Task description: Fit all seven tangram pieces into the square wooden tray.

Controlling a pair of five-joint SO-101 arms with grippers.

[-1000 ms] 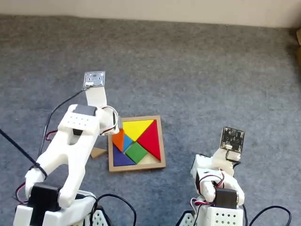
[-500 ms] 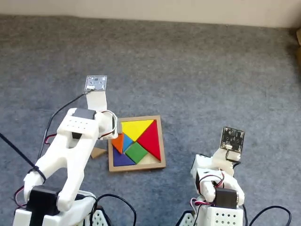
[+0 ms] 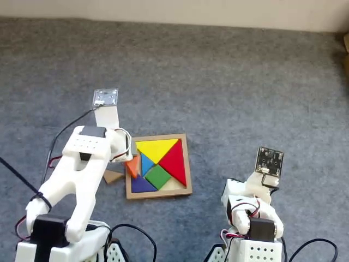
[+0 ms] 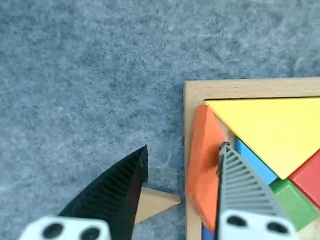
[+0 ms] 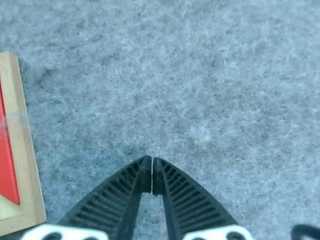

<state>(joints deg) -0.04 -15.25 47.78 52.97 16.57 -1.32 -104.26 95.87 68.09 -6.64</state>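
The square wooden tray [image 3: 187, 164] lies mid-table with a yellow triangle [image 3: 157, 148], a red triangle [image 3: 175, 162], a green square [image 3: 158, 176], a light blue piece [image 3: 146, 164] and a dark blue triangle [image 3: 140, 185] seated in it. An orange piece [image 4: 202, 160] lies tilted across the tray's left rim [image 4: 190, 100]. My left gripper [image 4: 183, 147] is open astride that rim. Its grey finger [image 4: 240, 185] rests against the orange piece and its black finger [image 4: 120, 192] is over the carpet. A tan triangle [image 4: 156, 202] lies outside the tray. My right gripper [image 5: 151, 159] is shut over bare carpet.
Grey carpet covers the table all round the tray. The right arm [image 3: 251, 204] sits folded near the front, right of the tray, whose edge [image 5: 20, 150] shows beside its gripper. The tan triangle [image 3: 113, 176] lies under the left arm [image 3: 76, 180].
The left arm's wrist has shifted left, and the orange piece has slid from inside the tray onto its left rim. The right arm has not moved.
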